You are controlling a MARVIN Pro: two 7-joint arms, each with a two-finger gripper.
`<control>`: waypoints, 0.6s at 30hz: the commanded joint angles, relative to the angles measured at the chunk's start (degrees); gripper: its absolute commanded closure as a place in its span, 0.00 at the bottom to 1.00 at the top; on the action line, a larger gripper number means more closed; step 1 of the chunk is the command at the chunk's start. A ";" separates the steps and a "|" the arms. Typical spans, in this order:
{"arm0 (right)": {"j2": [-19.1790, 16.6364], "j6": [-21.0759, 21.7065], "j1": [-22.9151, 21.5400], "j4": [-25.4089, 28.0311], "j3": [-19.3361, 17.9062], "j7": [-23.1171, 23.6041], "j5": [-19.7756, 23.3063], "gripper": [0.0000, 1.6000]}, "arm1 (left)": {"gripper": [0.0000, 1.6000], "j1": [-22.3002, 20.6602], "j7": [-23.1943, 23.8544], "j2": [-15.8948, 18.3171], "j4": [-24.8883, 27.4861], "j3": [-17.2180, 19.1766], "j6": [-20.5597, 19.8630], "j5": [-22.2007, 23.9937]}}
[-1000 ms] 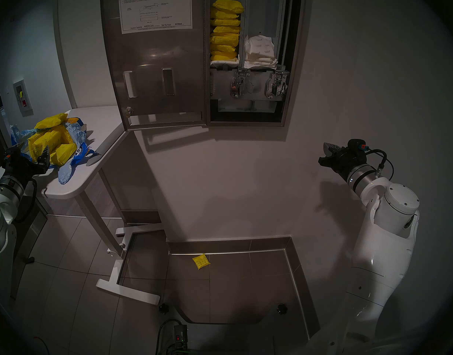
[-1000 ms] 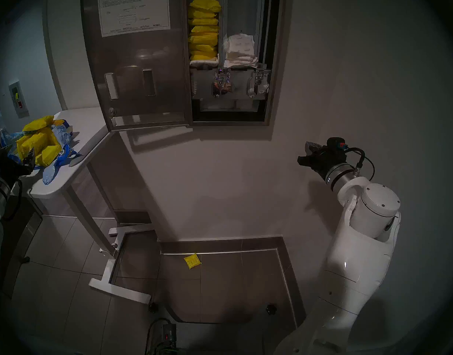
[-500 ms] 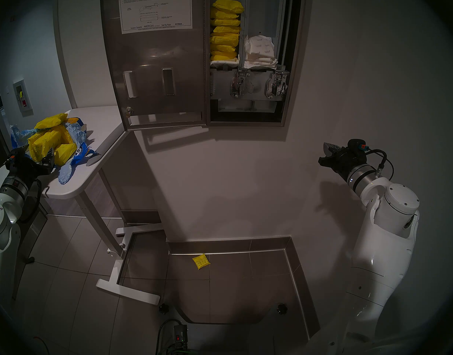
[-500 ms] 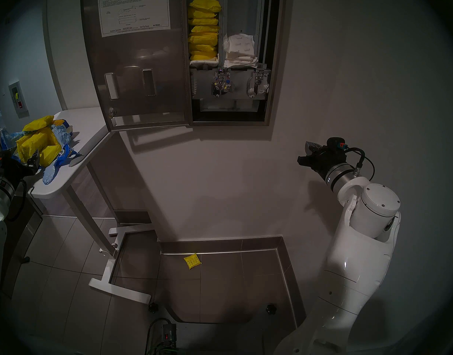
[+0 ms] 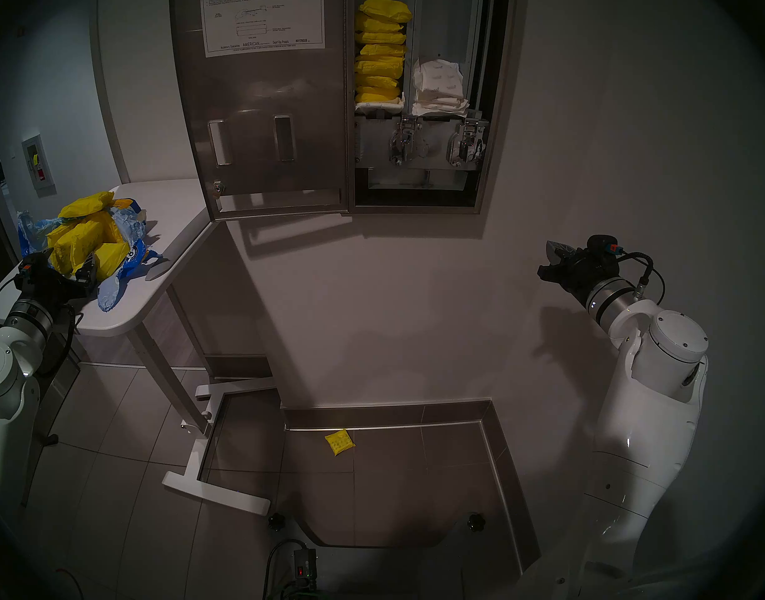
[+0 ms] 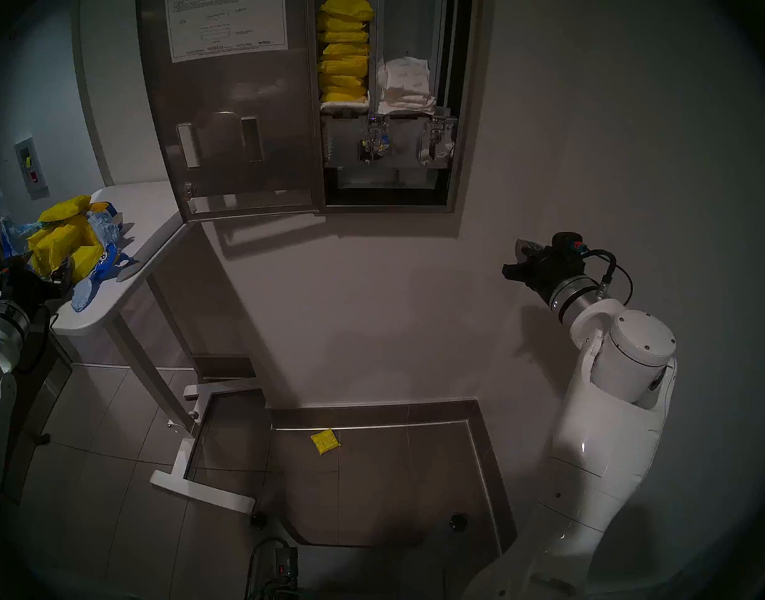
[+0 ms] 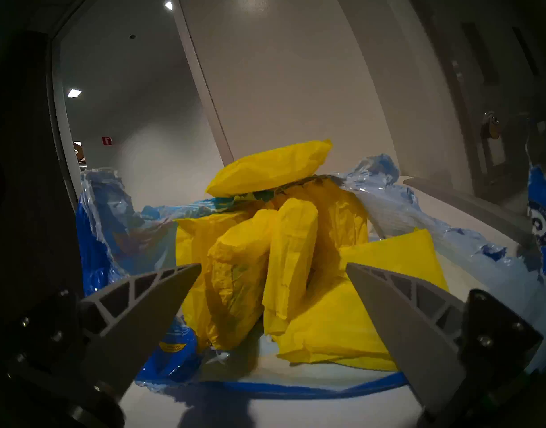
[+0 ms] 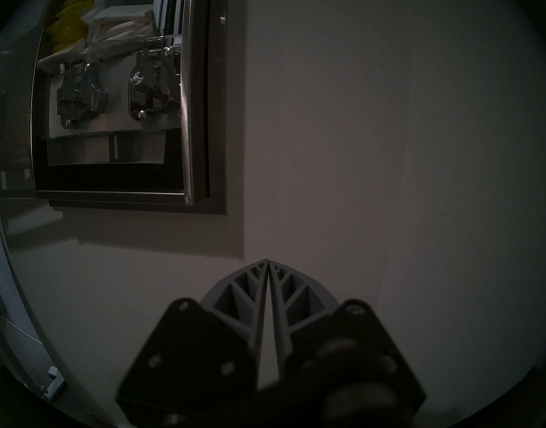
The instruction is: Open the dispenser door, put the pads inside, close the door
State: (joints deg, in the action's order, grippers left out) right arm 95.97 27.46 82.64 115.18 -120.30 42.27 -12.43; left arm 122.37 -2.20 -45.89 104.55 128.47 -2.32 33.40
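Observation:
The dispenser door (image 5: 264,110) stands swung open to the left, its white instruction sheet facing me. Inside the dispenser (image 5: 491,110), yellow pads (image 5: 380,53) are stacked in the left chute. More yellow pads (image 7: 265,263) lie piled on a torn blue bag (image 5: 129,257) on the white table (image 5: 168,222). My left gripper (image 7: 273,265) is open at the near side of that pile, a finger at each side of two upright pads, holding nothing. My right gripper (image 8: 267,260) is shut and empty, raised near the wall below and to the right of the dispenser.
White-wrapped packets (image 5: 439,88) fill the lower right chute, above two metal lever mechanisms (image 5: 437,144). One yellow pad (image 5: 339,442) lies on the floor by the baseboard. The table's white leg frame (image 5: 207,456) stands on the tiles at left.
My left gripper has moved forward over the table edge, closer to the yellow pile, still open. The right arm has not moved.

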 commanded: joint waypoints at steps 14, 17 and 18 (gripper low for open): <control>-0.29 -0.55 -1.17 1.87 0.08 -0.11 0.27 0.74 | 0.00 -3.54 -0.45 2.72 -1.05 -0.49 1.98 -0.02; -0.29 -0.55 -1.17 1.87 0.08 -0.11 0.27 0.74 | 0.00 -3.60 -0.49 2.76 -0.93 -0.60 1.95 0.02; -0.29 -0.55 -1.17 1.87 0.08 -0.11 0.27 0.74 | 0.00 -3.67 -0.57 2.76 -0.80 -0.69 1.93 0.04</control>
State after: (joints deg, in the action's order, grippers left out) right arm 95.97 27.46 82.64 115.18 -120.30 42.27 -12.41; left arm 120.42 -2.68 -44.52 102.48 126.97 -1.41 33.61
